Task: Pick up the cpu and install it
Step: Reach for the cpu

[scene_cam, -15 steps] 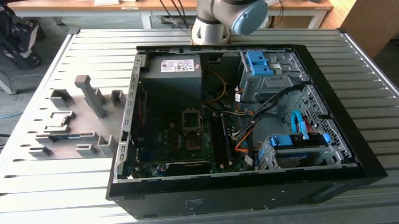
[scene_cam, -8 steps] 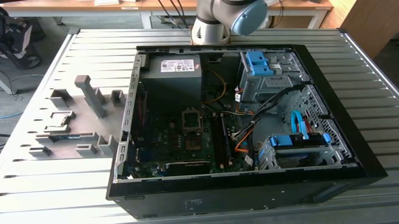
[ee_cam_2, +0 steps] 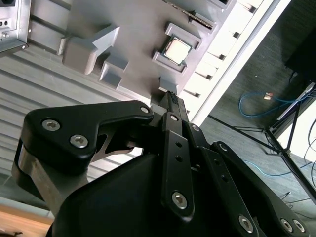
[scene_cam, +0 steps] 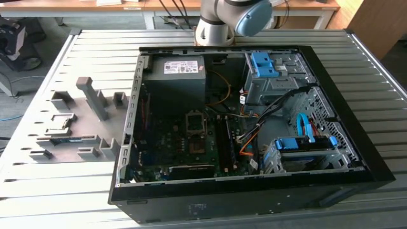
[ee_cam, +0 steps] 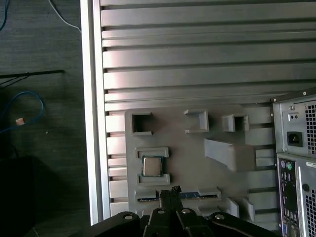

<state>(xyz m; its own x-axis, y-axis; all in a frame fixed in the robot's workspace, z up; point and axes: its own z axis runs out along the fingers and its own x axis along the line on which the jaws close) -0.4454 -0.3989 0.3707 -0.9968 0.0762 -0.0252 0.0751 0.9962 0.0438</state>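
The cpu (ee_cam: 151,166) rests in a grey fixture tray (ee_cam: 197,163) on the ribbed metal desk (ee_cam: 197,59), beside a dark floor (ee_cam: 44,49). The jaws are closed, gripping nothing, clear of the cpu.

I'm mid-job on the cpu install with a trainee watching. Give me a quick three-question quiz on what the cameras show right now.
1. Fill in: the computer case lies on the table with its upward side ___, so the motherboard shows.
2. True or false: the gripper holds the cpu.
3. Where does the cpu lie?
A. In a recess of the grey fixture plate beside the computer case
B. Inside the computer case
C. On top of the computer case

Key: 1 open; 2 false, the cpu sits apart from the gripper in both wrist views; 3 A.
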